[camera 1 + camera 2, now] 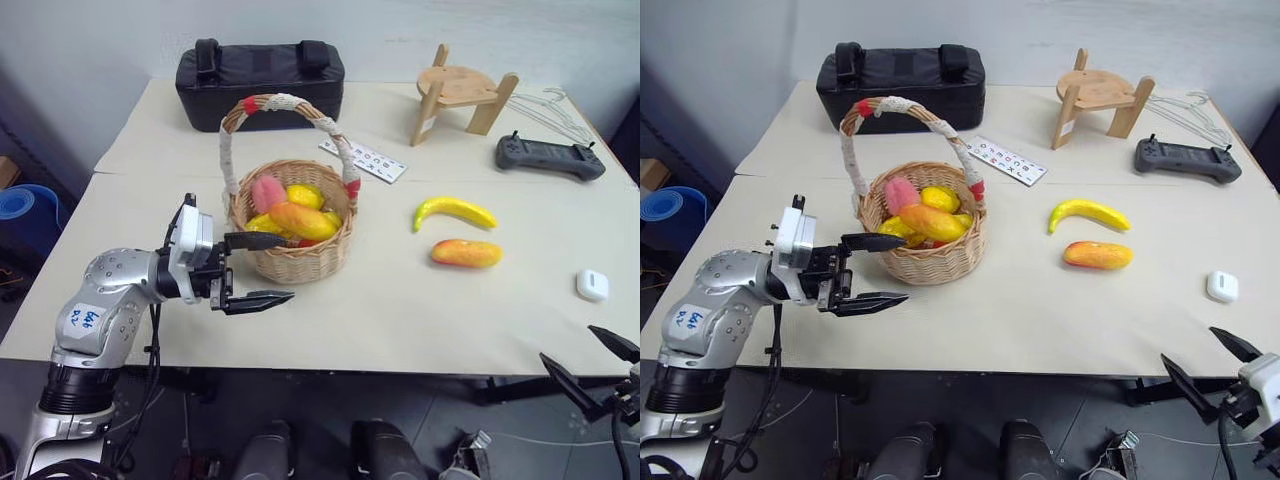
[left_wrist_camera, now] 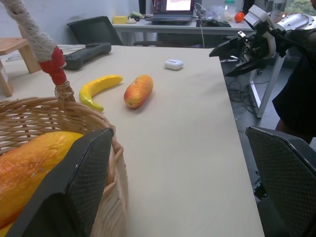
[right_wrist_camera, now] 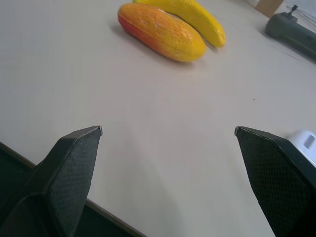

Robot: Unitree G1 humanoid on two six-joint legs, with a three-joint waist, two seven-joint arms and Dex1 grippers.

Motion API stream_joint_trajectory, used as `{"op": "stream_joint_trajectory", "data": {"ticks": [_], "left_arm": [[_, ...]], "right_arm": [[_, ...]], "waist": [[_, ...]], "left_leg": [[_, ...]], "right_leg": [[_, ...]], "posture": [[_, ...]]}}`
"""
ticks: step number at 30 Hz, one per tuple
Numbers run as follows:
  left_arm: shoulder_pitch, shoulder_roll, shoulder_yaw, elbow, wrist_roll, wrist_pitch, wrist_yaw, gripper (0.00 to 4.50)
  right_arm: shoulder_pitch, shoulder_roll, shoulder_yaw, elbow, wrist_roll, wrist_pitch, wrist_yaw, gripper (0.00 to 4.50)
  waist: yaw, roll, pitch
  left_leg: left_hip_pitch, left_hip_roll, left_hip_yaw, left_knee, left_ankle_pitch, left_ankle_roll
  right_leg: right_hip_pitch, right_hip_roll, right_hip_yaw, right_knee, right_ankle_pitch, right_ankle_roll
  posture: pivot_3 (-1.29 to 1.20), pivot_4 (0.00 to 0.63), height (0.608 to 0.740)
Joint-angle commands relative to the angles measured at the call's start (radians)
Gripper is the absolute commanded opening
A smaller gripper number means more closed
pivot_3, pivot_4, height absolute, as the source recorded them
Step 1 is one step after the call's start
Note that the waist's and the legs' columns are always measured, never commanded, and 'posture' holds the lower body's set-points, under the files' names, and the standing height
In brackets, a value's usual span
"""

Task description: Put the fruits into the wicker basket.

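Observation:
The wicker basket [image 1: 300, 262] stands left of the table's middle and holds several toy fruits, with an orange mango [image 1: 303, 220] on top. A yellow banana [image 1: 455, 210] and a second mango [image 1: 466, 253] lie side by side on the table to the right of it. My left gripper [image 1: 288, 268] is open at the basket's near left side, pointing right. One finger [image 2: 74, 182] sits against the woven wall and nothing is between the fingers. My right gripper [image 1: 566, 342] is open and empty, low off the table's front right edge, facing the mango [image 3: 160, 32] and banana [image 3: 197, 17].
A black bag [image 1: 260, 75] sits at the back behind the basket. A wooden stand [image 1: 460, 95], wire hangers [image 1: 545, 105] and a black controller [image 1: 550, 155] are at the back right. A lettered card [image 1: 365, 160] lies behind the basket, and a small white case [image 1: 592, 285] near the right edge.

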Motion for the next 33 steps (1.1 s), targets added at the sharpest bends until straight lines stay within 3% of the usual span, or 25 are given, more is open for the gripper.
{"op": "stream_joint_trajectory", "data": {"ticks": [1, 6, 11, 21, 24, 27, 32, 33], "left_arm": [[-0.007, 0.013, 0.02, -0.048, -0.029, 0.022, 0.005, 4.5], [0.018, 0.002, 0.024, -0.07, -0.025, 0.023, 0.021, 4.5], [0.041, -0.015, 0.044, -0.108, -0.058, 0.05, 0.058, 4.5], [0.107, 0.008, 0.075, -0.153, -0.057, 0.05, 0.082, 4.5], [0.105, 0.006, 0.073, -0.154, -0.056, 0.052, 0.084, 4.5], [0.1, 0.008, 0.075, -0.151, -0.056, 0.054, 0.086, 4.5], [0.109, 0.012, 0.089, -0.146, -0.054, 0.052, 0.09, 4.5], [0.113, 0.007, 0.101, -0.144, -0.056, 0.046, 0.098, 4.5]], "right_arm": [[-0.099, -0.126, 0.04, -0.06, 0.044, 0.072, 0.021, 4.46], [-0.497, -0.326, 0.293, 0.057, 0.024, 0.35, 0.043, 4.46], [-0.809, -0.362, 0.539, 0.296, -0.122, 0.394, 0.096, 4.46], [-1.051, -0.297, 0.709, 0.614, -0.256, 0.368, 0.112, 4.46], [-1.065, -0.298, 0.743, 0.655, -0.259, 0.349, 0.203, 4.46], [-1.063, -0.294, 0.734, 0.64, -0.235, 0.368, 0.247, 3.87], [-1.018, -0.302, 0.694, 0.559, -0.211, 0.36, 0.254, 2.12], [-0.998, -0.301, 0.671, 0.498, -0.167, 0.388, 0.276, 1.95]], "waist": [[-0.008, 0.0, 0.0], [-0.017, 0.0, 0.0], [0.007, 0.001, 0.001], [0.009, 0.001, 0.001], [0.004, 0.002, 0.001], [0.001, 0.002, 0.001], [0.001, 0.002, 0.001], [0.001, 0.002, 0.001]], "left_leg": [[0.0, 0.001, 0.001, 0.0, 0.0, -0.001], [0.002, 0.001, 0.002, 0.001, 0.001, -0.002], [-0.005, 0.004, -0.001, 0.007, 0.001, -0.004], [-0.01, 0.004, -0.001, 0.017, -0.003, -0.001], [-0.008, 0.004, -0.001, 0.016, -0.003, -0.002], [-0.008, 0.004, -0.001, 0.016, -0.003, -0.002], [-0.008, 0.004, -0.001, 0.016, -0.003, -0.002], [-0.008, 0.004, -0.001, 0.016, -0.003, -0.002]], "right_leg": [[0.0, 0.001, 0.0, 0.0, 0.0, 0.0], [0.001, 0.001, 0.002, 0.001, 0.0, 0.0], [-0.003, 0.004, -0.002, 0.001, -0.001, -0.002], [-0.002, 0.003, -0.003, -0.001, 0.0, 0.0], [-0.002, 0.003, -0.003, 0.001, 0.0, 0.0], [-0.002, 0.003, -0.003, 0.001, 0.0, 0.0], [-0.002, 0.004, -0.003, 0.001, 0.0, 0.0], [-0.002, 0.004, -0.003, 0.001, 0.0, 0.0]], "posture": [[0.0, 0.15, 0.74], [0.0, 0.15, 0.74], [0.0, 0.15, 0.74], [0.0, 0.15, 0.74], [0.0, 0.15, 0.74], [0.0, 0.15, 0.74], [0.0, 0.15, 0.74], [0.0, 0.15, 0.74]]}}
